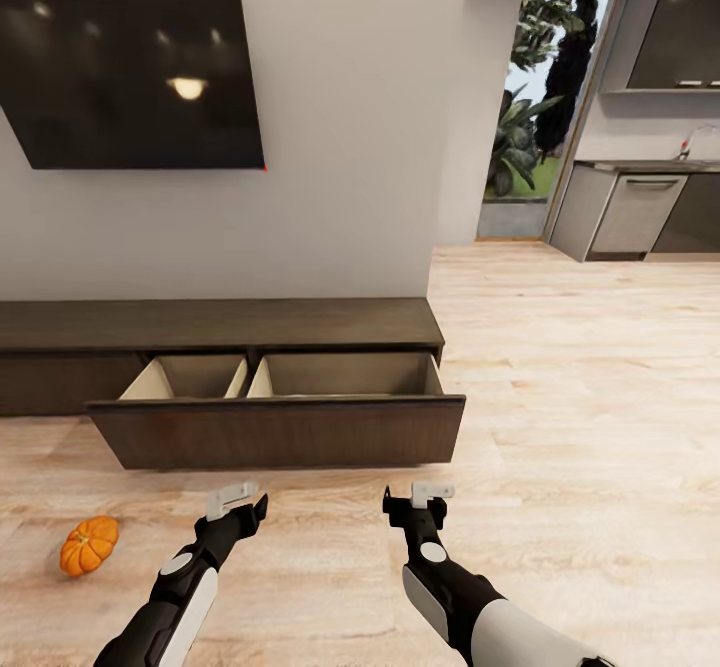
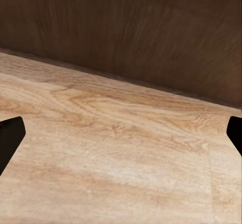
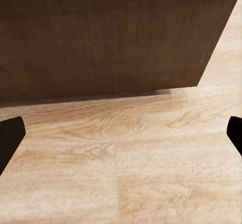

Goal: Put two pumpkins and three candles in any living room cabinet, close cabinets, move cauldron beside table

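Note:
The long, low dark-brown cabinet (image 1: 220,322) runs along the wall, with one wide drawer (image 1: 275,432) pulled out. Its two pale beige compartments look bare as far as I can see into them. One orange pumpkin (image 1: 89,545) lies on the wooden floor at the left, in front of the cabinet. My left gripper (image 1: 245,507) hangs open just right of the pumpkin, short of the drawer front (image 2: 131,32). My right gripper (image 1: 415,507) is open too, facing the drawer front (image 3: 111,38) near its right end. Nothing sits between either pair of fingers.
A dark TV (image 1: 135,77) hangs on the wall above the cabinet. At the far right are grey kitchen cupboards (image 1: 640,212) and a glass door (image 1: 530,127) with plants behind it. Open wooden floor (image 1: 590,417) stretches to the right.

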Controlling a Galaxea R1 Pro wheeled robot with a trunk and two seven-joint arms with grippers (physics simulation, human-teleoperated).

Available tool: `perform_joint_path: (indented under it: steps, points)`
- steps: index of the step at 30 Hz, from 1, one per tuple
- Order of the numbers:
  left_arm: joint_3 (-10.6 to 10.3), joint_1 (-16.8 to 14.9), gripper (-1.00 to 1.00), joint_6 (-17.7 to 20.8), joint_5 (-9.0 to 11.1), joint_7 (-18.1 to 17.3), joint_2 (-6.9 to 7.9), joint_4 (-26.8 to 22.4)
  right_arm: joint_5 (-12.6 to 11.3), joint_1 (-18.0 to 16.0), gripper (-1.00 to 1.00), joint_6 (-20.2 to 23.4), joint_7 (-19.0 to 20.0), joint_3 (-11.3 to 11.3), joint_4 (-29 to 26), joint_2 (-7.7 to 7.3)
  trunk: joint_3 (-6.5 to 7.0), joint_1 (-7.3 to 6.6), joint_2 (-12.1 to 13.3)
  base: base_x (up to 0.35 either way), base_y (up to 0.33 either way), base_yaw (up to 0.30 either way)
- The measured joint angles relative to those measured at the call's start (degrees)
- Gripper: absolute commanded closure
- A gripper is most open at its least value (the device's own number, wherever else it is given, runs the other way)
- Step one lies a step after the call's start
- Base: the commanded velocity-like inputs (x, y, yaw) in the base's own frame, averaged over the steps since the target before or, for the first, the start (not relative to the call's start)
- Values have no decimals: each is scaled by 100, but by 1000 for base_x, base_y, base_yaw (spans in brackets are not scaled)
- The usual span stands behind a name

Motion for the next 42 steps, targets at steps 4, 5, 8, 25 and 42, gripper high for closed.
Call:
perform_joint_path:
  steps: [4, 5, 8, 25, 42]
  points:
    - [1, 2, -100, -1, -5, 5, -3, 0, 2, 0, -100, -7, 0, 3, 0, 0, -72, 88, -160, 0, 0, 0]
    - [1, 3, -100, -1, -5, 6, -2, 0, 2, 0, -100, -8, 0, 4, 0, 0, -90, 110, -201, 0, 0, 0]
    - [-15, 3, -100, -1, -6, 8, -7, 0, 3, 0, -100, -8, 0, 5, 0, 0, -108, 132, -242, 0, 0, 0]
    - [-398, 0, -100, -8, -190, 452, 0, 43, 3, 0, -100, -296, 2, -4, 136, 0, -108, 132, -242, 178, 0, 0]
    - [-414, 2, -100, -10, -197, 457, 0, 44, -1, 0, -100, -291, 9, -4, 217, 0, -108, 132, -242, 316, 0, 0]
